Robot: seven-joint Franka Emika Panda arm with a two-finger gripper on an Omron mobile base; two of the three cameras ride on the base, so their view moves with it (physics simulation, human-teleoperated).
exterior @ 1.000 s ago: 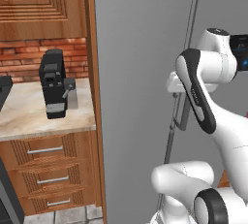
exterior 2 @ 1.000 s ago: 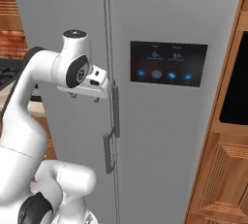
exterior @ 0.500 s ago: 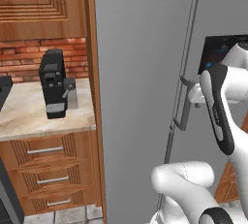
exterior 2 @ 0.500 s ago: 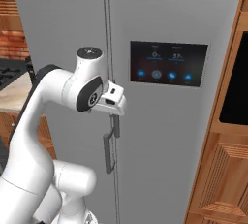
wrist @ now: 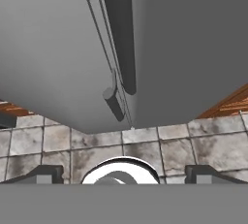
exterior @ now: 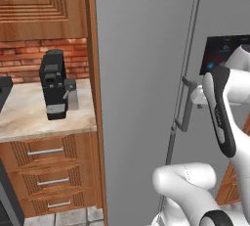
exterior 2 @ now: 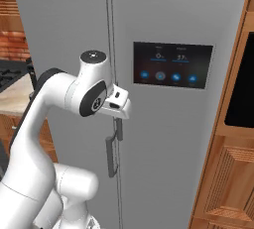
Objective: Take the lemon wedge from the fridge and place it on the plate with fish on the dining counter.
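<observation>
The fridge point(exterior 2: 163, 20) stands right in front of me, both grey doors shut, its dark touchscreen point(exterior 2: 171, 65) on the right door. My gripper point(exterior 2: 119, 116) hovers at the seam between the doors, just above the right door's bar handle point(exterior 2: 112, 149). In the hand view the fingertips point(wrist: 44, 174) stand wide apart and open, with nothing between them, looking down along the bar handles point(wrist: 114, 103). From the left the gripper point(exterior: 196, 97) sits beside the handle point(exterior: 183, 108). The lemon wedge is hidden. The plate with fish and the dining counter are out of view.
A black coffee machine point(exterior: 54, 91) stands on a short marbled worktop point(exterior: 29, 120) with wooden drawers, left of the fridge. A black wall oven point(exterior 2: 241, 79) framed by wood is on the right. Grey stone floor tiles point(wrist: 160, 145) lie below.
The arm has swung right and down, bringing the hand from left of the door seam up to the fridge handles. The jaws stayed open.
</observation>
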